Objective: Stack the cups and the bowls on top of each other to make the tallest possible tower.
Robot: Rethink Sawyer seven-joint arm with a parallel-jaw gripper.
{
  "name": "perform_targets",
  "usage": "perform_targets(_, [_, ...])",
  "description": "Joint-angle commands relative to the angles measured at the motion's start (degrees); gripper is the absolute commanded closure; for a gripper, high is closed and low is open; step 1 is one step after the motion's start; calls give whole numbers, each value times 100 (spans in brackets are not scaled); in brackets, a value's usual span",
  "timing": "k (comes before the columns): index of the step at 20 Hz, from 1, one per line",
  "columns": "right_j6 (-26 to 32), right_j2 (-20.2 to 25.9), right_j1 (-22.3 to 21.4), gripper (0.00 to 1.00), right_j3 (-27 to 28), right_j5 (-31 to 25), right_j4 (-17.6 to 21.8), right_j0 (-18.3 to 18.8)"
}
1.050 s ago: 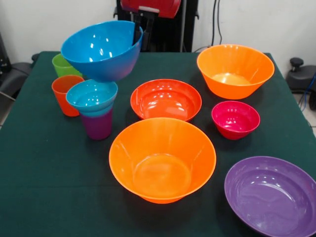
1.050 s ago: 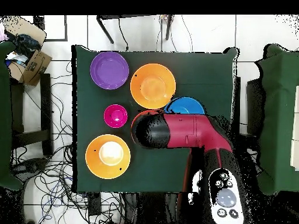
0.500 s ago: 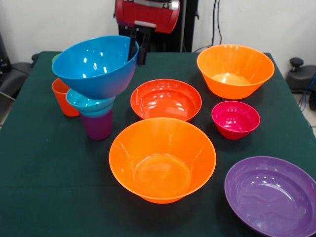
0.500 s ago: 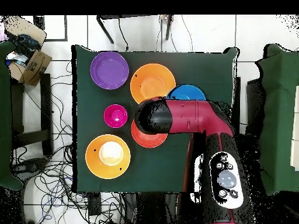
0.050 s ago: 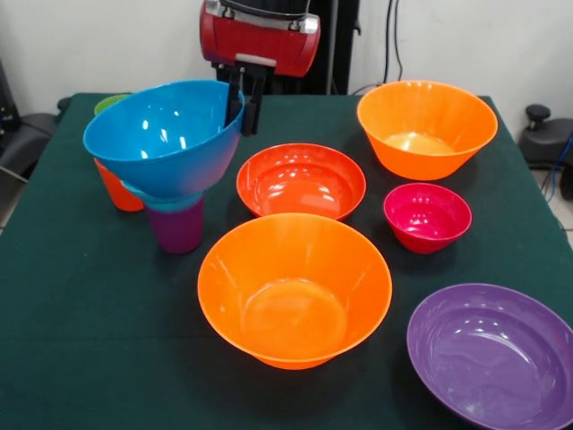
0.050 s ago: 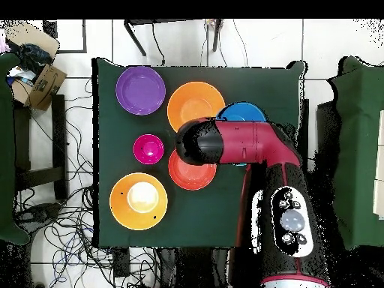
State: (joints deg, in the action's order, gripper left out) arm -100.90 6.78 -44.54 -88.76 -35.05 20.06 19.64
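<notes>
Bowls are being added to the tower [image 5: 175, 210] at the left part of the desk [image 5: 81, 305]: the purple cup [image 5: 175, 226] stands at the bottom, a teal bowl [image 5: 170, 199] sits on it, and the large blue bowl [image 5: 161, 134] is now right above the teal one, tilted a little. The hand [image 5: 243, 98] pinches the far right rim of the blue bowl between its dark fingers [image 5: 252, 103], so it is closed on the rim. Whether the blue bowl already rests fully in the teal bowl cannot be told from this angle; it seems to touch. The step in hand is placing this bowl. The next move probably calls for levelling it, settling it centred, then opening the hand and rising straight, because a sideways pull could tip the narrow cup. The orange cup [image 5: 112, 188] stands just behind.
</notes>
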Motion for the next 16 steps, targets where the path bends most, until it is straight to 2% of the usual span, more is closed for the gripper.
perform_targets(1, [-264,-18,191,100,325,-876,20,-164])
perform_targets(6, [-158,-63,173,100,274,-1235,38,-175])
perform_targets(16, [-47,-7,66,100,-20,-1115,49,-50])
